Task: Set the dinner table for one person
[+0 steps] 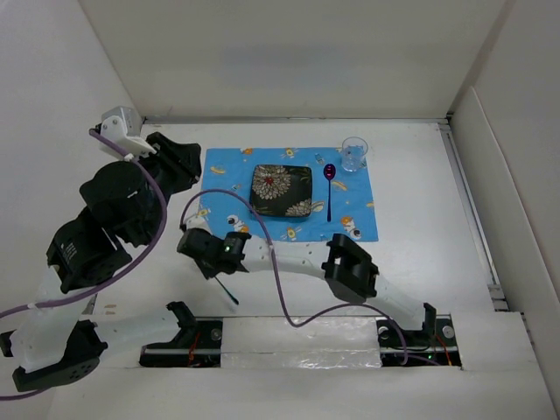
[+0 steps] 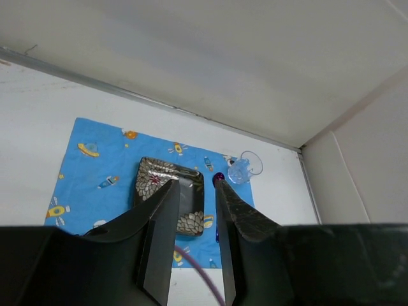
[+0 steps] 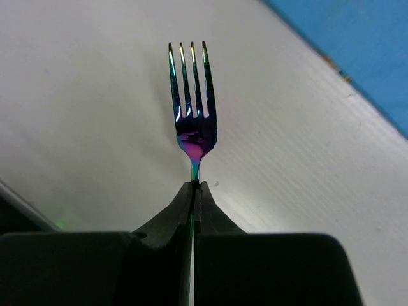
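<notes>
My right gripper [image 3: 194, 185] is shut on the handle of an iridescent fork [image 3: 193, 95], whose tines point away over the white dinner table [image 3: 89, 127]. From above, that gripper [image 1: 216, 271] sits at the placemat's near left corner, with the fork [image 1: 229, 292] a thin dark line beneath it. My left gripper [image 2: 196, 183] hangs raised at the left, its jaws a little apart with nothing between them. A dark floral plate [image 1: 281, 190], a purple spoon [image 1: 329, 188] and a clear glass [image 1: 353, 153] lie on the blue placemat [image 1: 227, 175].
White walls [image 1: 289, 52] close off the table at the back and sides. A purple cable [image 1: 280, 289] loops across the table by the right arm. The left arm's bulky joints [image 1: 114, 210] stand over the table's left part.
</notes>
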{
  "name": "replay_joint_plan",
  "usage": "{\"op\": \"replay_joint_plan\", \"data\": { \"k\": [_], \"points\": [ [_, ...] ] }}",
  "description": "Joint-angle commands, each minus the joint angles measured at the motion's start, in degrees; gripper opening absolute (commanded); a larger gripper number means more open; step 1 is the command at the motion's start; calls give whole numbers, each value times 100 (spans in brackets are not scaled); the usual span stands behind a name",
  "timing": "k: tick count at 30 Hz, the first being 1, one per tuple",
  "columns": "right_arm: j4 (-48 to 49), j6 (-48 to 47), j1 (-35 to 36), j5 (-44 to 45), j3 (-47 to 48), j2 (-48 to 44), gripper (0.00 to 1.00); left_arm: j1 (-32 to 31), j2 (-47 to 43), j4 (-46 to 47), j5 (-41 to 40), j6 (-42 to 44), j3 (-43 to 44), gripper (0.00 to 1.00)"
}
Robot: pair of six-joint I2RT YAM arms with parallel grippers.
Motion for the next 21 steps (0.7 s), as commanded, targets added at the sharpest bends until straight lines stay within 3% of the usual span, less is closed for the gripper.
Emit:
{"op": "replay_joint_plan", "data": {
  "k": [1, 10, 21],
  "points": [
    [-223, 314, -461, -16, 1238, -162, 0, 29, 166, 334, 257, 308, 19, 27],
    [-163, 1386, -1955, -175, 2604, 540, 0, 29, 166, 501, 696, 432, -401, 29],
    [558, 2178, -2466, -447, 3176, 1489, 0, 29, 140, 518, 899, 414, -851, 29]
  ]
}}
